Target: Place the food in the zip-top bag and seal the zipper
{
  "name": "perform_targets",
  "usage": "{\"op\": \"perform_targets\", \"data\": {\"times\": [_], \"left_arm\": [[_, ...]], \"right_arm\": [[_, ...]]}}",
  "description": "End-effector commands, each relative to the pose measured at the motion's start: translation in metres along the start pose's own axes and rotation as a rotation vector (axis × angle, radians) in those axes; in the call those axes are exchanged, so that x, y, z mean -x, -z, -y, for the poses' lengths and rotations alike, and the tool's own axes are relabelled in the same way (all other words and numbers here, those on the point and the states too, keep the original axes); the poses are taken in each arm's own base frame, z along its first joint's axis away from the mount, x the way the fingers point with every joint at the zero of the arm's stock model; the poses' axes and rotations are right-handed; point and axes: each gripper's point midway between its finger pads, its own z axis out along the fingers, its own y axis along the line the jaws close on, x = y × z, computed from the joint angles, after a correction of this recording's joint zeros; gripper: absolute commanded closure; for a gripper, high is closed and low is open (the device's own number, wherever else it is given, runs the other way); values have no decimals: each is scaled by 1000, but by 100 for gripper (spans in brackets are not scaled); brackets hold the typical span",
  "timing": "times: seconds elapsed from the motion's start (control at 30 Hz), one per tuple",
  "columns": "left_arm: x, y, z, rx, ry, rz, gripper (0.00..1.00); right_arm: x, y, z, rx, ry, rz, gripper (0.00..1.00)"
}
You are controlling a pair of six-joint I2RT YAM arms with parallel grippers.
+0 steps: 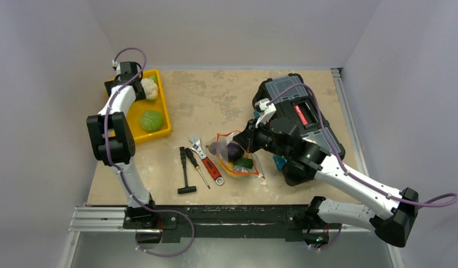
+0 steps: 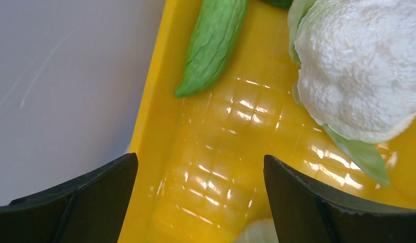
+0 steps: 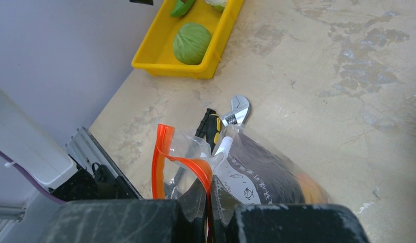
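Two jobs look left to do. At ten o'clock on the table [image 1: 215, 95], the left gripper [image 2: 198, 169] hangs wide open and empty over the yellow tray [image 1: 166, 120], above a green pod [image 2: 211, 45] beside the cauliflower [image 2: 357, 76]. Toward five o'clock from the middle, the bag [image 1: 237, 159] already holds the eggplant [image 1: 233, 151] and other pieces. The right gripper [image 3: 208, 212] is clamped on its zipper [image 3: 157, 167], which looks unsealed.

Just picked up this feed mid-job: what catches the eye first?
The yellow tray at far left, holding a cauliflower and a cabbage, with the left gripper open above it. Mid-table, the right gripper is shut on the orange zipper of the clear bag, food inside.
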Motion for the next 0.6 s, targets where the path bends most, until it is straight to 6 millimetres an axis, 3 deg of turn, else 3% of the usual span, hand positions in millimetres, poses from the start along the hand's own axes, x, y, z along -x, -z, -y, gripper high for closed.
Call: {"op": "perform_targets", "data": {"times": [0.0,0.1,0.23,0.33,0.57], "left_arm": [[42,-21,-6,72,-233,112,7],[53,-37,-2,98,-349,150,15],[51,-59,5,114,-479,138,24],[45,-70,2,167,-534,100,24],[27,-101,17,143,-655,49,26]], "right_arm": [[20,1,-13,67,11,81,100],[18,0,-10,63,18,85,100],[17,1,-5,56,23,89,100],[17,4,-7,76,30,90,100],[19,7,-5,78,60,98,100]]}}
